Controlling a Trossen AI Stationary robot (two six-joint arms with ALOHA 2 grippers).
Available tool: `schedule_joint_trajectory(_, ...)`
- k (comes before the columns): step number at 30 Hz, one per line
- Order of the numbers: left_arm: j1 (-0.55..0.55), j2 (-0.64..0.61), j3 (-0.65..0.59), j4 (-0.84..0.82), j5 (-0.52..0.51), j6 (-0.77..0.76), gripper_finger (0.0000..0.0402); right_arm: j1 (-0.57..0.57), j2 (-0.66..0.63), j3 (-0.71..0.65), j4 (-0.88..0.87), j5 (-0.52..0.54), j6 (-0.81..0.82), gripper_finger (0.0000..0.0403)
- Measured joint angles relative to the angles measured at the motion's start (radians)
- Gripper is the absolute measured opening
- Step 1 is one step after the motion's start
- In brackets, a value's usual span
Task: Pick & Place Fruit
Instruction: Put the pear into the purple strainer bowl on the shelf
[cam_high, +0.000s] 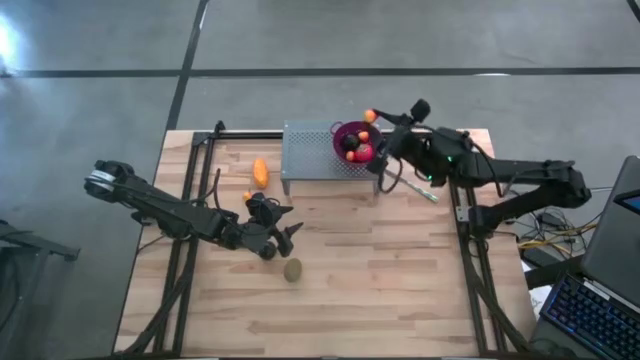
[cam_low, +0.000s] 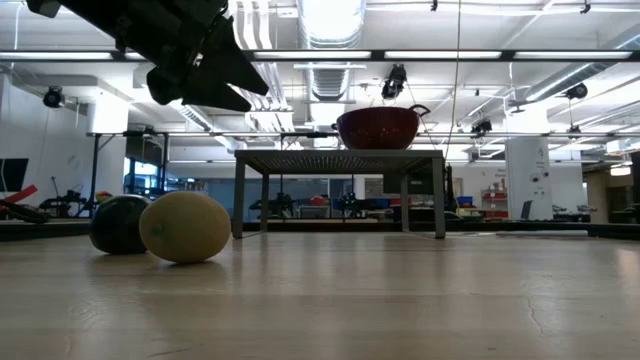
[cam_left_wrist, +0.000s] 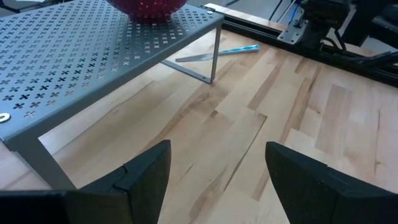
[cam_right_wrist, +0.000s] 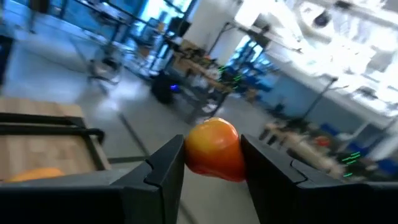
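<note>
Upper right, high view: right gripper (cam_high: 371, 116) over purple bowl (cam_high: 341, 130).
Right wrist: jaws pinch orange-red ball (cam_right_wrist: 213, 148).
Left gripper (cam_left_wrist: 217, 177): spread, empty.
Low view: green-brown oval (cam_low: 185, 227) beside dark round (cam_low: 117, 223), possibly touching.

No legible text, labels, brands, numbers or signs in any view. Nothing readable on the desk (cam_high: 400, 290), on the arms, or in the lab background.
</note>
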Motion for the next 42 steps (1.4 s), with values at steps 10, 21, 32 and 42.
schedule_joint_trajectory(10,0.0,0.0,0.0,0.004,0.0,0.002,0.0266,-0.221,0.02,0.0,-0.189,-0.276,0.323,0.0162)
schedule_joint_trajectory(21,0.001,0.001,0.0,0.004,0.0,0.002,0.0266,-0.304,0.148,0.0,-0.321,-0.338,0.405,0.0143)
schedule_joint_trajectory(32,0.001,0.001,0.0,0.003,0.0,0.001,0.0266,-0.324,0.228,0.0,-0.394,-0.337,0.418,0.0159)
schedule_joint_trajectory(42,0.001,0.001,0.0,0.003,0.001,0.001,0.0266,-0.34,0.218,0.0,-0.457,-0.337,0.442,0.0156)
